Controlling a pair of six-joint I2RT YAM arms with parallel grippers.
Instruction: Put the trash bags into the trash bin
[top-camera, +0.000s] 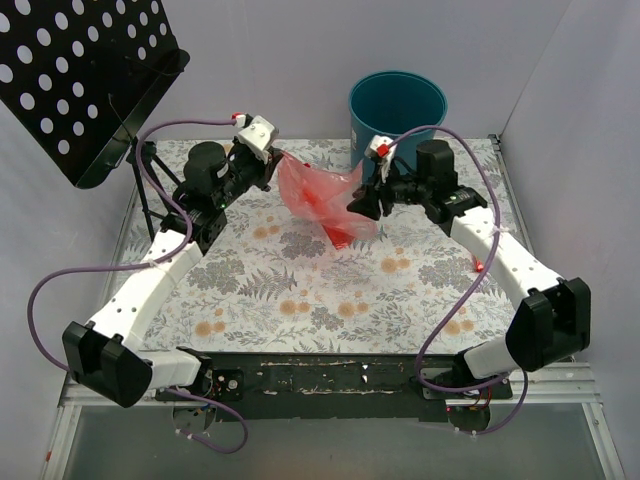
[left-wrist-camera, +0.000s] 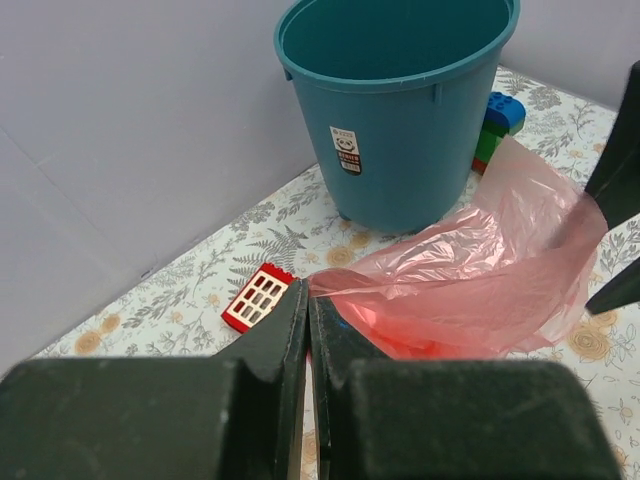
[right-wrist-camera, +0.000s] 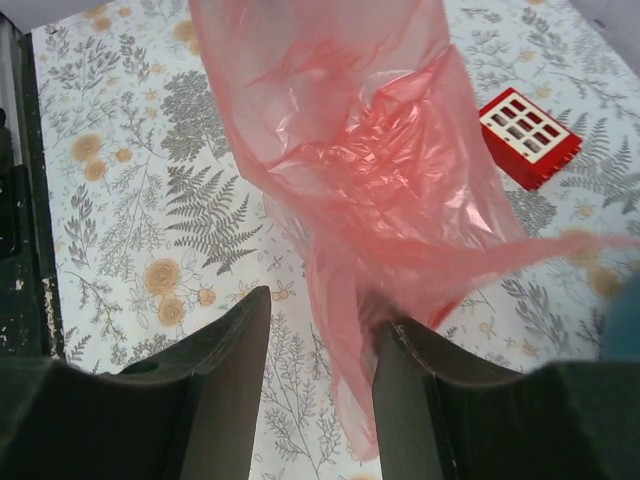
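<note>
1. You are gripping the trash bag with the left gripper. Its jaws are pressed together on one edge of the film, holding that corner up off the table.
2. You are keeping the right gripper with its fingers apart. The film is hanging down between them and brushing the inner side of one finger, but nothing is clamping it there.
3. The bag is hanging between the two arms, just in front of the trash bin and wholly outside it. Its lower end is drooping toward the table; whether it is touching the cloth cannot be told. The bin is standing upright at the back of the table with its mouth open.
4. By the look of it, you are working through the carrying step: the bag is lifted but not yet delivered, so most of the task is waiting.
5. The next move is asking for height. The bag is floppy and about as wide as the bin, so its tail is likely to drag on the wall or drape over the rim unless you are lifting it well above the opening, or gathering the loose film with the right fingers first.
6. Leave alone the red block lying on the table and the blue and green blocks sitting beside the bin; they are not the trash.
</note>
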